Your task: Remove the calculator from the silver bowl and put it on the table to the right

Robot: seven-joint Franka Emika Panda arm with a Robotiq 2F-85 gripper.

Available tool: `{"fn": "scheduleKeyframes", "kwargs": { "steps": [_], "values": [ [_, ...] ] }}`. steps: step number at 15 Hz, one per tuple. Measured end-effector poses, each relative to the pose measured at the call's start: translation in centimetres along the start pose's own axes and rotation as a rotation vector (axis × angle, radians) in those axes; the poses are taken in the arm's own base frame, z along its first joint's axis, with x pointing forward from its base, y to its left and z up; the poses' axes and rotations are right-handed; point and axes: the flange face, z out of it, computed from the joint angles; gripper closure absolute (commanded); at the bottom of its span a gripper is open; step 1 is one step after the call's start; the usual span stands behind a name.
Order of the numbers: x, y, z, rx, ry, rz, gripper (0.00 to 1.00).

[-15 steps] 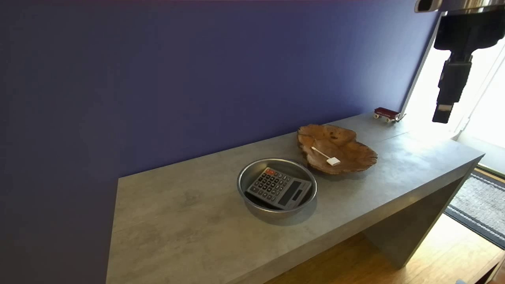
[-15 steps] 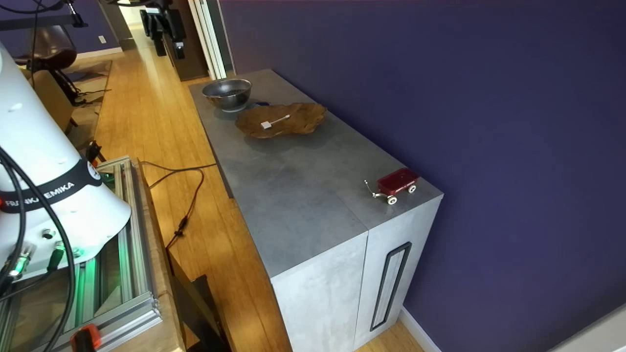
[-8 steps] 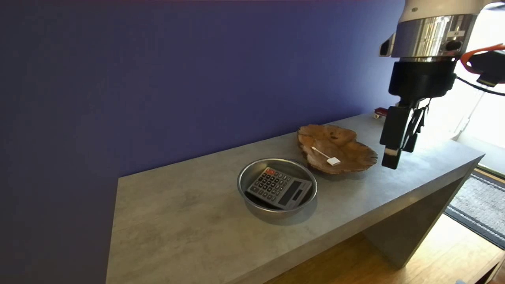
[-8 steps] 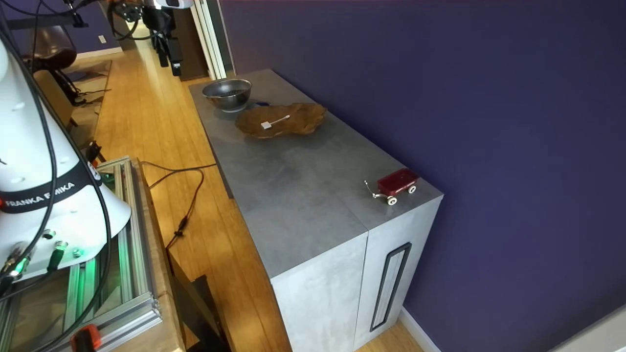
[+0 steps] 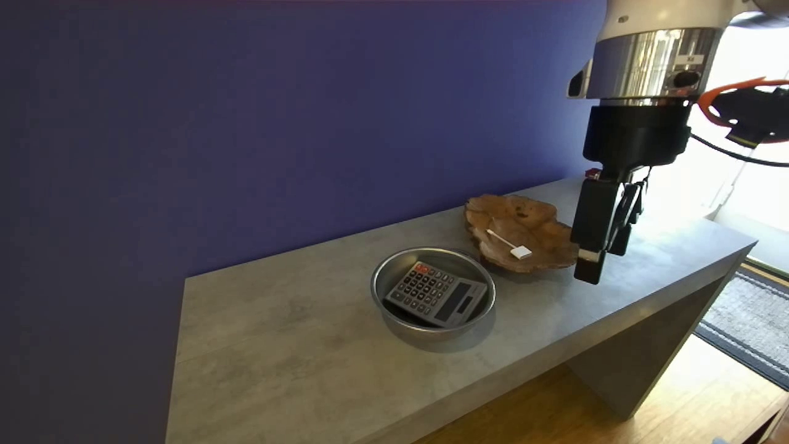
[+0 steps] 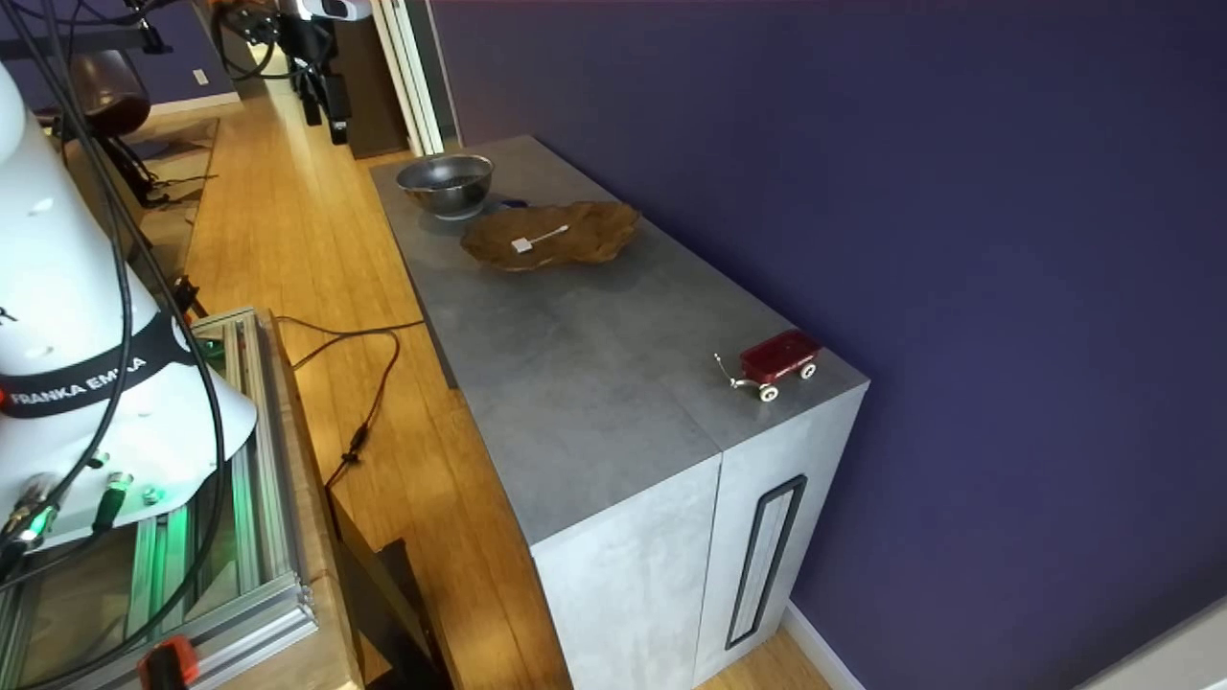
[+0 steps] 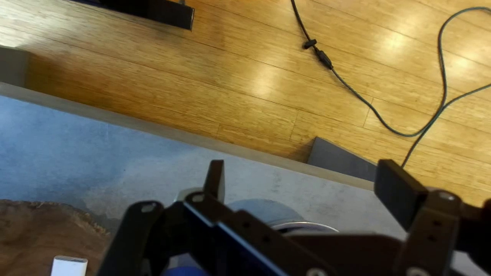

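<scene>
The grey calculator [image 5: 431, 295] lies tilted inside the silver bowl [image 5: 425, 334], its red keys toward the back wall. The bowl stands on the grey table [image 5: 277, 345]. In an exterior view I see the bowl's outer side [image 6: 446, 199], but cannot make out the calculator. My gripper [image 5: 605, 259] is open and empty, in the air to the left of the bowl in that picture, pointing down. In the wrist view the open gripper [image 7: 307, 184] hides most of the bowl; only part of its rim [image 7: 305, 223] shows. The calculator is hidden or unclear there.
A brown wooden dish [image 5: 539, 228] holding a white adapter [image 5: 521, 251] stands beside the bowl. A small dark blue object [image 6: 515, 203] lies behind them. A red toy wagon [image 6: 776, 356] stands at the table's end. A wall runs along the table's back. A cable [image 7: 355, 92] lies on the floor.
In an exterior view the arm has come further into the picture, moving left and down toward the bowl, and the gripper has turned. The calculator and bowl have not moved.
</scene>
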Motion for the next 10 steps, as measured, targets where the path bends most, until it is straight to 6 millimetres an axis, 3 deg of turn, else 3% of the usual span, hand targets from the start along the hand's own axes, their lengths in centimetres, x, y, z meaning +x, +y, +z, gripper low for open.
{"fn": "scheduleKeyframes", "kwargs": {
  "steps": [4, 10],
  "values": [
    [1.6, -1.2, 1.1, 0.083, 0.070, 0.154, 0.00],
    [7.9, -3.9, 3.4, 0.214, 0.176, 0.177, 0.00]
  ]
}}
